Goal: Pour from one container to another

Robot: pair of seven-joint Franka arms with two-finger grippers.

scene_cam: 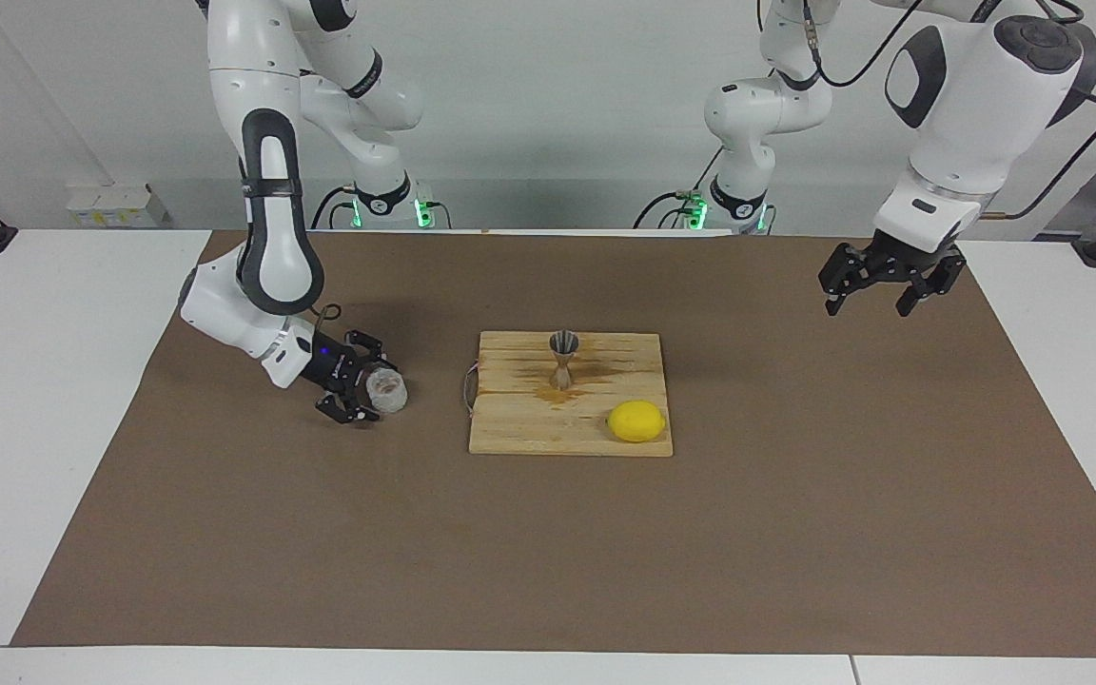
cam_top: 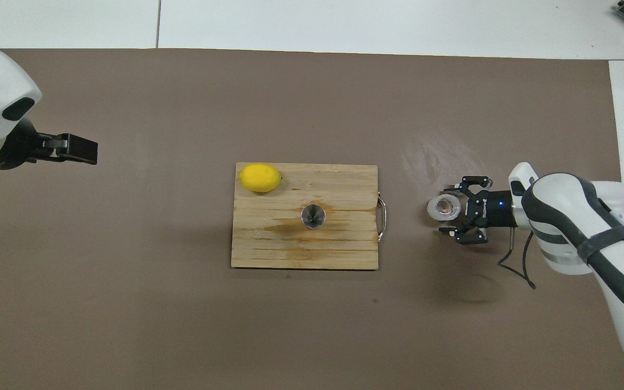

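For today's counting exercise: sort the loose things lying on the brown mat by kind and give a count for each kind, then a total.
Glass cup: 1
Metal jigger: 1
Lemon: 1
Wooden board: 1
Total: 4

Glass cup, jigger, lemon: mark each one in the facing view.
glass cup (scene_cam: 386, 391), facing view, on its knobbly wall.
jigger (scene_cam: 563, 359), facing view, on its narrow waist.
lemon (scene_cam: 636, 421), facing view, on the middle of its peel.
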